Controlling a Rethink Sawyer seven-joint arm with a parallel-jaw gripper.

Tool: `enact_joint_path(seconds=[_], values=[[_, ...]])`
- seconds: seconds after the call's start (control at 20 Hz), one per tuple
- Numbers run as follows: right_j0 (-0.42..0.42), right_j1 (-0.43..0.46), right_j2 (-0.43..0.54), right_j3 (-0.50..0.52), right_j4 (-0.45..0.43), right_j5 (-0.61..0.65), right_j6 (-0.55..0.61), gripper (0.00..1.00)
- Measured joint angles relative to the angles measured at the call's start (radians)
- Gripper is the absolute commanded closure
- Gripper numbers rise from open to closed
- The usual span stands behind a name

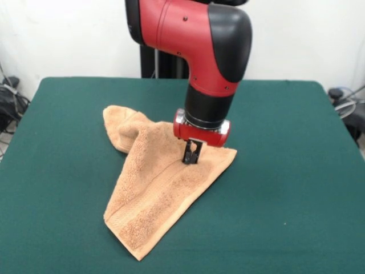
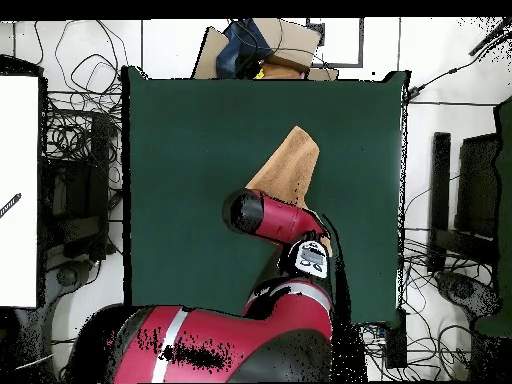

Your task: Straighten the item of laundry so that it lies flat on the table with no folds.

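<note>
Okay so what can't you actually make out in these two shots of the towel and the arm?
- Overhead view: the gripper and part of the towel are hidden under the arm.
- Front view: whether the gripper is pinching cloth; fingertips too small and dark.
- Front view: the towel's folded far corner hides the layers beneath.

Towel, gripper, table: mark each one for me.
towel (image 1: 154,197), front view, on its flat lower half
gripper (image 1: 191,158), front view, at the fingertips, down on the towel
table (image 1: 285,188), front view, on bare green top right of the towel
</note>
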Motion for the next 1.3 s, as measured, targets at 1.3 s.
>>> enact_joint_path(seconds=[1.3], values=[[0.072, 0.015, -0.033, -0.016, 0.001, -0.010, 0.000, 1.00]])
